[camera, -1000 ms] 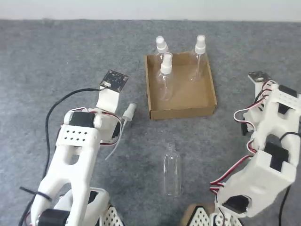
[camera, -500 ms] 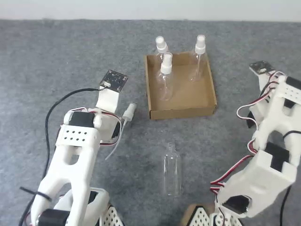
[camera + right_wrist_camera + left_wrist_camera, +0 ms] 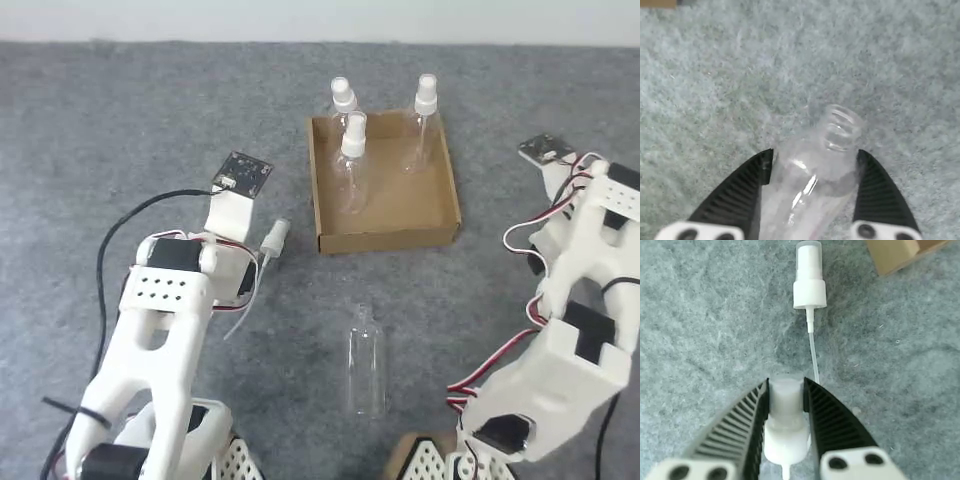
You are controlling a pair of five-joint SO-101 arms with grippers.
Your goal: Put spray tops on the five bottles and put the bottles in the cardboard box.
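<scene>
Step in hand: capping the fourth bottle. Only the top is held, not yet joined.

Left gripper (image 3: 786, 382): fingers clamped on the held top (image 3: 785, 412), gripping its head from both sides, low over the carpet (image 3: 700, 315). The loose top (image 3: 809, 280) lies just beyond the fingertips, head pointing away and dip tube trailing back beside the held one. A box corner shows past it.

Right gripper (image 3: 814, 152): fingers opening around the sides of the fourth bottle (image 3: 810, 185). Its neck (image 3: 841, 129) is open with the threads bare, pointing out past the fingertips, above the carpet.

Box (image 3: 387, 238): sits mid-table, far side. Three capped bottles (image 3: 353, 150) stand in it, as far as can be told; the base of the rear one is hidden.

Spare bottle (image 3: 365, 360): uncapped, lying on its side on the near side of the box, between the two arms and touching neither.

Progress, as judged: three of five done, the fourth pair at the grippers, the fifth pair on the carpet.

Next move calls for:
- bringing the two arms together over the middle ground, since they stand well apart
- lining the dip tube up with the open neck, which is a narrow target for a thin, flexible tube
- seating the top and turning it onto the threads while the right grip holds firm
</scene>
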